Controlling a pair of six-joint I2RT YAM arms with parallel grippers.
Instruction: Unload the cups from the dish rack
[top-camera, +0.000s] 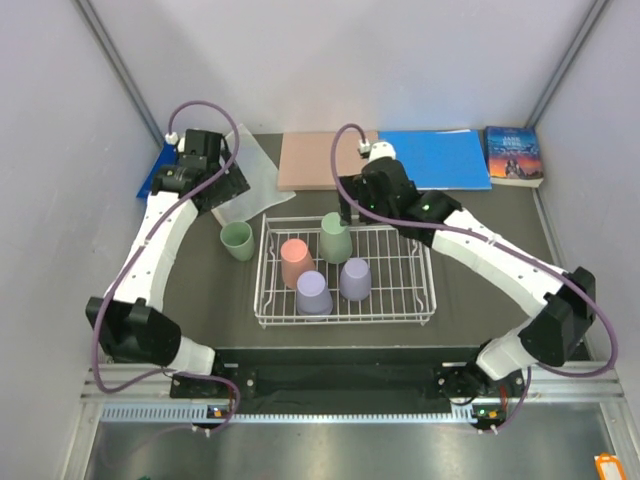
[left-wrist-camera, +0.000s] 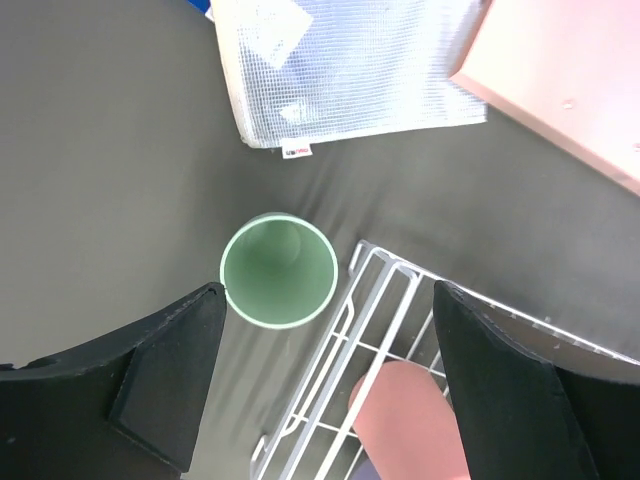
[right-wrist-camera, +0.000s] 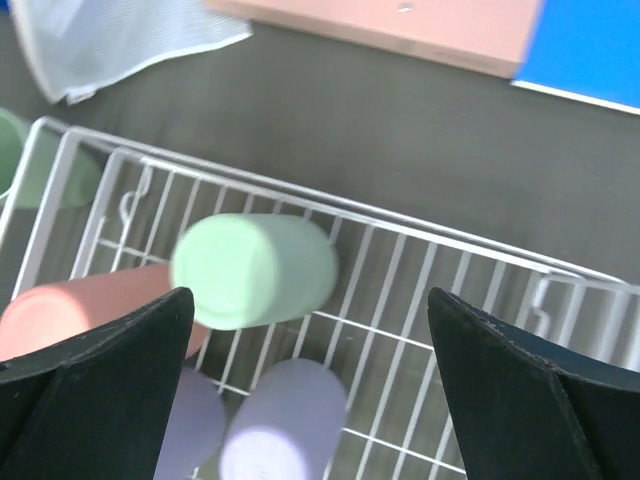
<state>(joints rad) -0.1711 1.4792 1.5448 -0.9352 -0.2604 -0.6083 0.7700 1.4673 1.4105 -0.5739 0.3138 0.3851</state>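
Fingers (left-wrist-camera: 170, 380) of the left gripper (left-wrist-camera: 328, 290) were wide apart, gripping nothing. Left wrist view looked straight down into a green cup (left-wrist-camera: 278, 270), mouth up, on the dark table (left-wrist-camera: 100, 200) just beside a corner of the dish rack (left-wrist-camera: 390, 265). The hollow inside showed in the overhead view too.

Right gripper (right-wrist-camera: 310, 295) fingers (right-wrist-camera: 530, 400) were also apart, with no grip, over a second green cup (right-wrist-camera: 255, 268) that stood upside down in the rack near its far side. Right wrist view showed the flat round base of that cup. A pink cup (right-wrist-camera: 70, 310) sat to the left of it.

Only the overhead view took in the whole layout. Two purple cups (top-camera: 314, 293) sat side by side toward the near rail, all four racked cups bottom up.

Cups were smooth, matte and tapered. The rack was white wire, with a grid floor and low sides.

Behind it lay a translucent mesh pouch (top-camera: 255, 170), a flat pink board (top-camera: 315, 160), a blue folder (top-camera: 440, 158) and a book (top-camera: 514, 155).
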